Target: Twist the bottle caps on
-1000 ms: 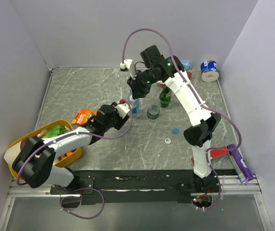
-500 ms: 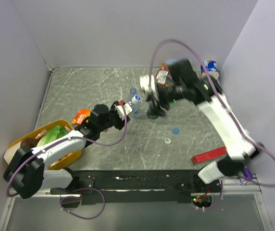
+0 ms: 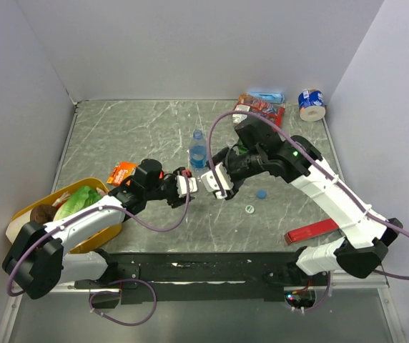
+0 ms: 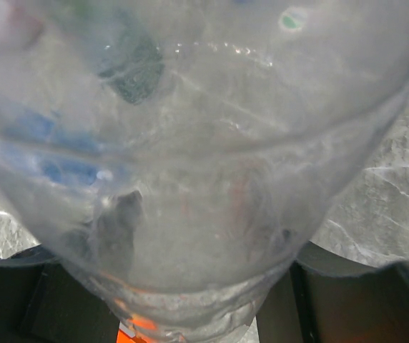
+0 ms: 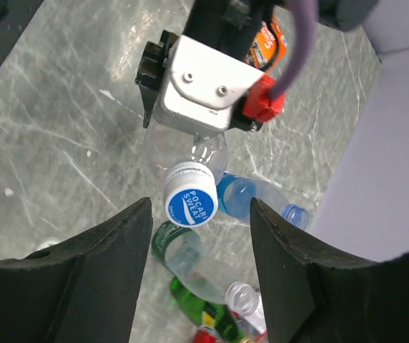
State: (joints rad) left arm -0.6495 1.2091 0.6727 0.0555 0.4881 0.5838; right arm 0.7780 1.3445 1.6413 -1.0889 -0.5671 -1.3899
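My left gripper is shut on a small clear bottle, which fills the left wrist view. The bottle is tilted, cap end up, and points at my right gripper. On its neck sits a white-rimmed cap with a blue top. My right gripper is open, one finger on each side of that cap, touching nothing. A clear bottle with a blue label stands behind, its neck uncapped. A green bottle shows beyond. A plain blue cap and a green-rimmed white cap lie loose on the table.
Another clear bottle is next to the green bottle. Snack packets and a blue-and-white can lie at the back right. A red bar lies near right. A yellow bowl of vegetables and an orange packet are left.
My right arm has swung down from above the bottles to face the left gripper, and its jaws have opened. My left gripper has drawn nearer and tilted its bottle.
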